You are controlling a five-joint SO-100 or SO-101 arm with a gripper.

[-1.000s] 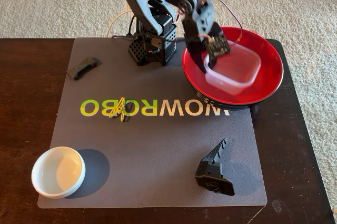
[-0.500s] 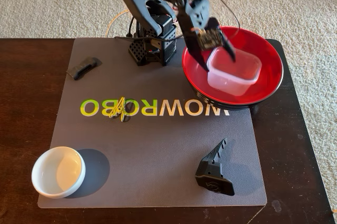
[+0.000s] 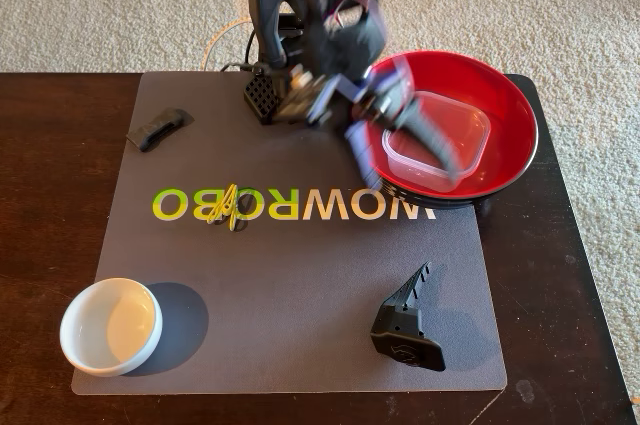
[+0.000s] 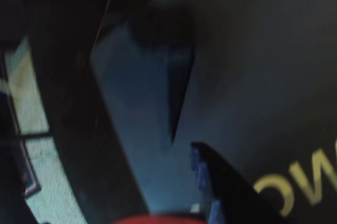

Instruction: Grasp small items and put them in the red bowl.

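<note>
Taking the grey mat (image 3: 300, 275) as landmark, read left to right in the fixed view.

Near its front-left corner: small white bowl (image 3: 110, 325), upright and untouched, evidently waiting its turn. Near the back-left corner: flat black piece (image 3: 160, 127), lying loose. On the left part of the mat's lettering: yellow clip (image 3: 224, 205), flat beside its own shadow. Toward the front-right: black toothed wedge (image 3: 408, 323), teeth pointing up and back. Just past the back-right corner, overlapping the mat's edge: red bowl (image 3: 510, 115), placed within the arm's reach. Inside it: clear square tub (image 3: 440, 145), so probably one item delivered.

Above the bowl's left rim: gripper (image 3: 400, 115), smeared by motion. Cannot tell whether open or closed; nothing clearly between the fingers. Wrist view too dark and blurred to settle it, showing the black wedge, mat lettering, the table edge, carpet and a sliver of red at the bottom edge.
</note>
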